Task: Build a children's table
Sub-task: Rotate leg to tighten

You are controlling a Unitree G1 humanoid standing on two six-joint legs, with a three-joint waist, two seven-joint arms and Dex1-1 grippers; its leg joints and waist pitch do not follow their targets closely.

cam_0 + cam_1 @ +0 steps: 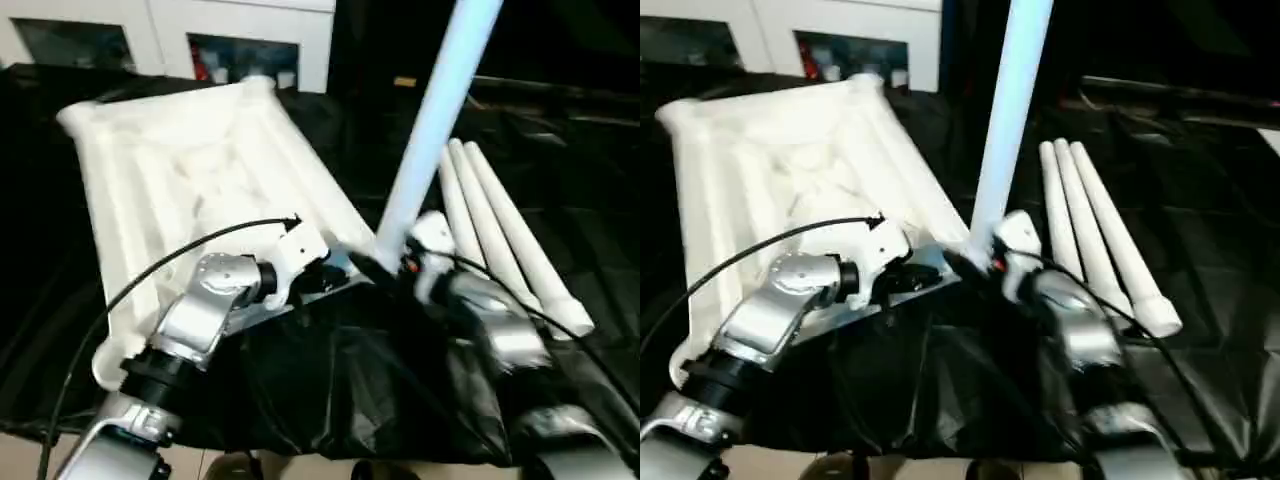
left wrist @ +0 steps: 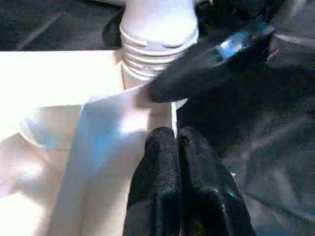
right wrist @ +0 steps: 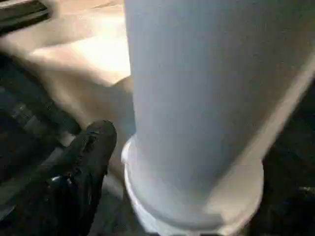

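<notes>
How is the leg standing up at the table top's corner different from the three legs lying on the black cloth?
The standing leg rises nearly upright, leaning slightly, its base at the table top corner; the three spare legs lie flat, side by side. The standing leg has the right gripper at its base; the spare legs lie untouched. All four are white tapered tubes.

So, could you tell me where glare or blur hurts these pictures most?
In the left eye view, the table top is blown out, its ribs faint, and the right forearm is smeared. In the left wrist view, the right gripper's finger is blurred. In the right wrist view, the standing leg is soft.
</notes>
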